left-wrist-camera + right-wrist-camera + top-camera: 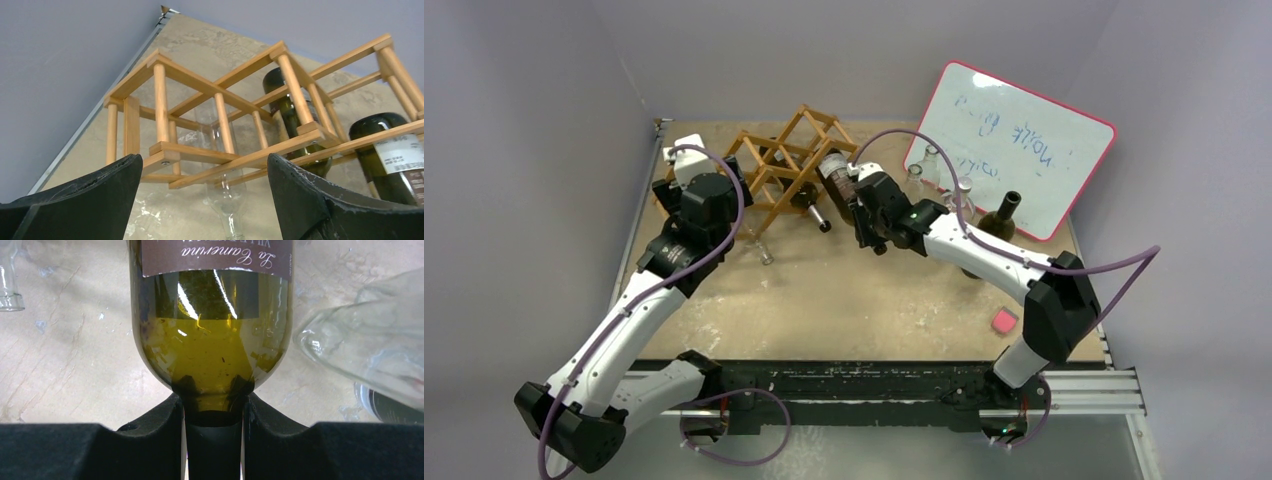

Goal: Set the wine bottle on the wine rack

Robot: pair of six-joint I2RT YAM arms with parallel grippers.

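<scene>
Right gripper (212, 410) clenched on the neck of the wine bottle (212, 347), I hold it clear of the table (854, 300) at the right end of the wine rack (160, 102), its base turned toward the open wooden cells; whether glass touches a slat there, I cannot tell. My left gripper (204, 165) hangs empty beside the rack's left end, fingers spread wide. The bottle is dark olive-green glass: rigid, smooth and probably slippery, breakable if it knocks a slat, and by my reckoning heavy, though the pictures do not settle whether it is full. The neck, seated in the notch of my black pads (150, 435), is a sound place to hold, yet it leaves the broad body hanging far from the grip, so I expect it to sag or twist if hurried. The rack looks light enough to skid under a push. A brown label carries pale script that seems to read "La Camerina"; the capitals above it are cut off by the frame. On the pink-edged whiteboard (1014, 150) behind, blue handwriting is too faint to read. A clear glass bottle (225, 200) already lies in a cell.
</scene>
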